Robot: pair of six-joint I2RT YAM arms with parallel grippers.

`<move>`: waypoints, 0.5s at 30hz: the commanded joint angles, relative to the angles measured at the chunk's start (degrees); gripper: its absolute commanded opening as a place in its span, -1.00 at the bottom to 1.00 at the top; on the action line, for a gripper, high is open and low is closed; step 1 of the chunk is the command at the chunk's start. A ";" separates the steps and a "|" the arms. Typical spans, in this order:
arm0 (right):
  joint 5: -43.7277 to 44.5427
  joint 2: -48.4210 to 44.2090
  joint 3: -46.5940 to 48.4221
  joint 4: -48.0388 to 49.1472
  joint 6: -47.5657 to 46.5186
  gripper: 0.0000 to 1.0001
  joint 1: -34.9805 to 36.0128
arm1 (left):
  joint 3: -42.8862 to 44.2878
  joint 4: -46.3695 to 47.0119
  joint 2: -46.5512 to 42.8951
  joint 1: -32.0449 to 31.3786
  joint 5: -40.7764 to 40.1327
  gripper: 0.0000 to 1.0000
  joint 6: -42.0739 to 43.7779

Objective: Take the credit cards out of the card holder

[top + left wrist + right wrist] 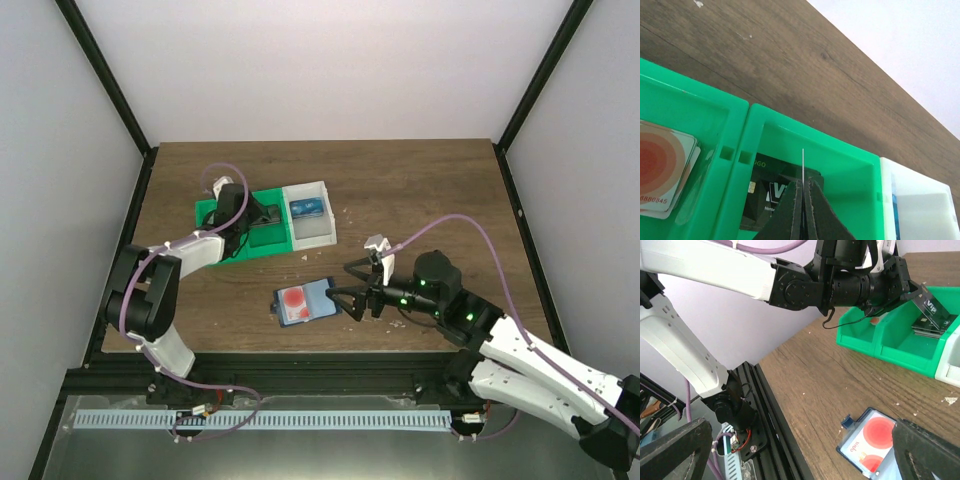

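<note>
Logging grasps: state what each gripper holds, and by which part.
Left gripper pinches a thin dark plastic card by one edge; the open right gripper holds nothing.

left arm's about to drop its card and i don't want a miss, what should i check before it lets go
1. left gripper shut on the dark card: ok
2. dark card over the middle tray compartment: ok
3. dark card apart from the card lying below: cannot tell
4. right gripper open, beside the card holder: ok
5. card holder emptied: not ok, the red-spot card is in it
</note>
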 commanded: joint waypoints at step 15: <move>2.08 -2.19 1.52 -2.50 -3.00 1.00 0.08 | 0.46 8.60 4.56 0.34 0.93 -0.80 0.22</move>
